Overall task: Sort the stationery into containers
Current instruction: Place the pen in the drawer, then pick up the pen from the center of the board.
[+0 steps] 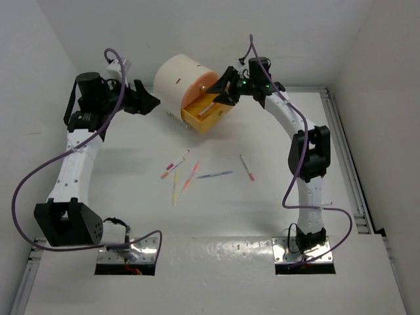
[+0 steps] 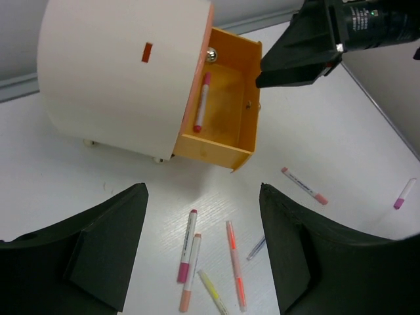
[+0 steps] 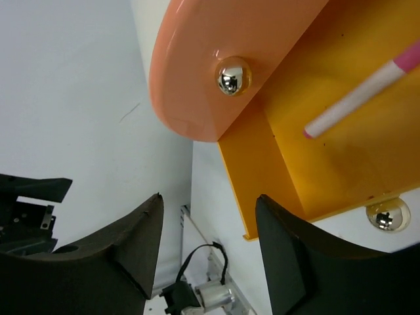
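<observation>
On the bench (image 1: 131, 144), before the cabinet (image 1: 176, 77) whose yellow-orange drawer (image 1: 203, 118) holds one pen (image 2: 201, 102), loose pens (image 1: 190, 176) are scattered toward the bases from the released, empty left tool (image 1: 155, 102) and right tool (image 1: 223, 92), the lone pen (image 1: 247, 167), lying near-to-far, judged nearest the right.

The left arm (image 1: 73, 164) and right arm (image 1: 287, 115) are white with black joints (image 1: 310, 154), trailing purple cables (image 1: 16, 203) from bases (image 1: 305, 252) at six o'clock.

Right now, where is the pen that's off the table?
Top view, far centre: the pen lies inside the open yellow-orange drawer, by the right gripper.
</observation>
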Controlling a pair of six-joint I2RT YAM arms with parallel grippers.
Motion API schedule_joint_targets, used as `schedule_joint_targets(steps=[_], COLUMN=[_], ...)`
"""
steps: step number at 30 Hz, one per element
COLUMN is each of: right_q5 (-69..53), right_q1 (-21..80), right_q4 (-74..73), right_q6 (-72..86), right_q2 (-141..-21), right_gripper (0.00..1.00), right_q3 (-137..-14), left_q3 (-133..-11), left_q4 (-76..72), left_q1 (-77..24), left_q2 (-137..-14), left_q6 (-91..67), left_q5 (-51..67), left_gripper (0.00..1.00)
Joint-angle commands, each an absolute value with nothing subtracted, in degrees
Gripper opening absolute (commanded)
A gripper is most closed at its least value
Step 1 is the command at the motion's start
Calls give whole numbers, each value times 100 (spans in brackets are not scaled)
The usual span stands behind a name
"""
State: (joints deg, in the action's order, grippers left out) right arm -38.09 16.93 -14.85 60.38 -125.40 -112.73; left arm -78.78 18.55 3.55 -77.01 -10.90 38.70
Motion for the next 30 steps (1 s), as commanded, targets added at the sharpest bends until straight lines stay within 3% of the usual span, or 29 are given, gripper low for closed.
schedule_joint_targets(steps=[1, 5, 8, 11, 15, 21, 30], right_q5=[-3964, -4060, -4026, -3877, -3516, -3112, -2619], right_q1=[1609, 1153, 608, 28, -894, -1669, -2302], right_q4=[-1362, -1485, -2326, -3513, -4437, -5202, -5625], right_q6=[5968, 5723, 5021, 3940, 2788, 1602, 888], right_q2=[-11981, -11331, -10804, -10312, -9555, -8570, -7753], right_gripper=[58, 56, 51, 48, 48, 46, 45], right_q3=[-11172, -10794, -10626, -10521, -9698, -8553, -7349], left_q3=[-8340, -8847, -9438, -8591, -7255, -5786, -5730], left_q4=[1968, 2669, 3865, 3807, 4332, 4211, 3692], left_q1=[62, -684, -1169, -897, -1405, -1748, -2039], left_q2=[-7585, -7786, -8200, -7675, -7085, -7285, -8516], left_q6=[-538, 482, 852, 580, 1221, 1503, 1433], left_q5=[3779, 3781, 3140, 2884, 1724, 916, 404], left_gripper=[75, 72, 61, 59, 58, 53, 51])
